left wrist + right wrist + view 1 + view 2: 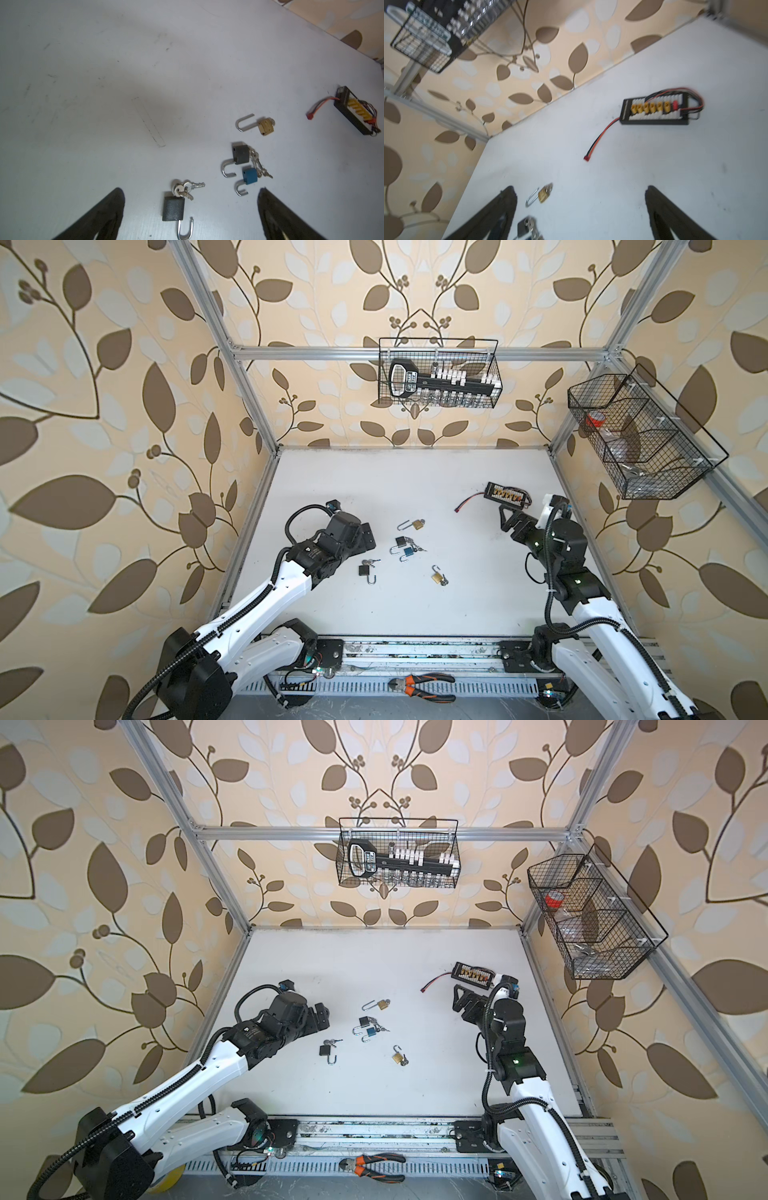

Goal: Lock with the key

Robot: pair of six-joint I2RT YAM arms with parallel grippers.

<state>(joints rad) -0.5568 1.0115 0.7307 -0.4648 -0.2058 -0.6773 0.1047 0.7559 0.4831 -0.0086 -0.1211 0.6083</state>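
Seen from above, a white table (374, 481) sits inside a frame with leaf-patterned walls, and a robot arm reaches in from each side.

The left gripper (368, 537) has its jaws spread wide and holds nothing. In the left wrist view, its two black fingers (108, 212) stand either side of a black padlock (173, 208) without touching it. This padlock lies flat with its shackle swung open. A key bunch (182, 189) rests against its body, with one key pointing away to the side.

Near the middle of the table, a grey padlock (401, 542) and a blue padlock (408, 551) lie just beside each other. Both have open shackles, and more keys (257, 164) lie against them. A brass padlock (417, 524) lies farther back with its shackle open. A second brass padlock (437, 577) lies nearer the front, apart from the rest, and is also open. Something small sits at its base, perhaps a key, though it is too small to tell.

The right gripper (505, 516) is also wide open and holds nothing. It is well apart from the padlocks and near a black connector board (507, 494) with red and black wires. The right wrist view is blurred.

Orange-handled pliers (424, 686) lie on the front rail. A wire basket (436, 373) hangs on the back wall.
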